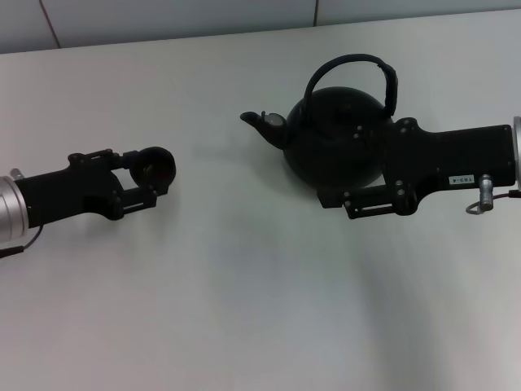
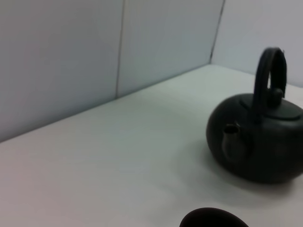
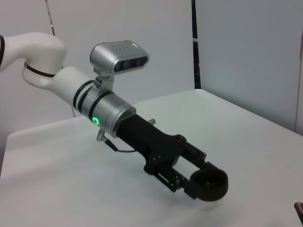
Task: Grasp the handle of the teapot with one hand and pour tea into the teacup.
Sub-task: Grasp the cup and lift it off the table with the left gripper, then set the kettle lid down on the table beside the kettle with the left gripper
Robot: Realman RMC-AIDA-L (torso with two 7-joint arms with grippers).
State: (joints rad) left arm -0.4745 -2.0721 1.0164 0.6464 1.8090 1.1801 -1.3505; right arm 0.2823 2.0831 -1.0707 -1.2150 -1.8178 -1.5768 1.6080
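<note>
Teacup (image 1: 155, 167) is clasped between the fingers of the left gripper (image 1: 149, 181), low over the counter (image 1: 244, 285) at the left. Well apart to its right, the teapot (image 1: 338, 134) is seen with its spout turned toward the teacup. The handle (image 1: 358, 69) arches above, ungrasped. The right gripper (image 1: 346, 175) is pressed against the teapot's body; it is open.

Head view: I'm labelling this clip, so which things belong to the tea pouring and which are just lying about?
Belongs to the job:
teapot
handle
teacup, held in the left gripper
right gripper, at the teapot's body

Just lying about:
nothing besides the white table and the wall panels
</note>
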